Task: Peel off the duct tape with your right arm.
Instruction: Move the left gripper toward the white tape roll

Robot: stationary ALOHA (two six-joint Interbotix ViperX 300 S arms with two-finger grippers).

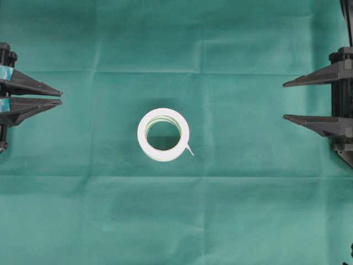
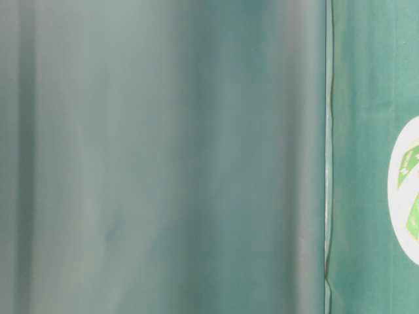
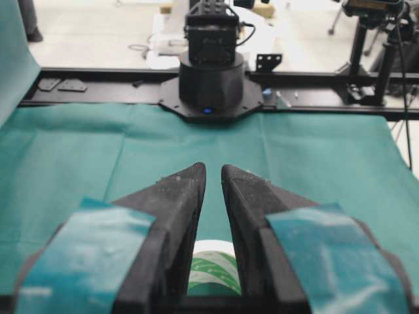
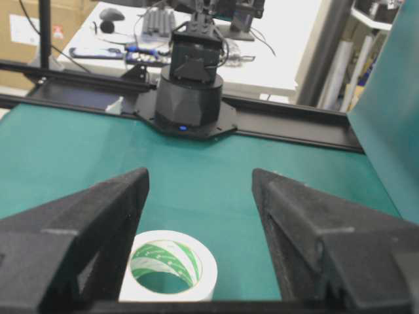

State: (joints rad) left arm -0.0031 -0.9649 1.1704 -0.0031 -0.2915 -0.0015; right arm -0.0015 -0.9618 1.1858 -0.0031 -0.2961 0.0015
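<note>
The duct tape [image 1: 144, 134] lies flat on the green cloth in the middle of the table, a white roll with a green-and-white striped core. Its short loose tab [image 1: 189, 149] sticks out at the lower right. My right gripper [image 1: 284, 101], with plain black fingers, is open and empty at the right edge, far from the roll. In the right wrist view [image 4: 200, 173] the roll [image 4: 206, 275] sits low between the jaws, near the left finger. My left gripper [image 1: 60, 97], with teal patches, is shut with a narrow slit at the left edge. The left wrist view [image 3: 213, 167] shows the roll [image 3: 213, 261] behind the fingers.
The green cloth [image 1: 248, 210] covers the whole table, with fold creases. The table-level view shows a blurred green drape [image 2: 163, 157] and a slice of the roll [image 2: 406, 190] at its right edge. Arm bases [image 3: 211, 78] [image 4: 190, 85] stand at the table ends.
</note>
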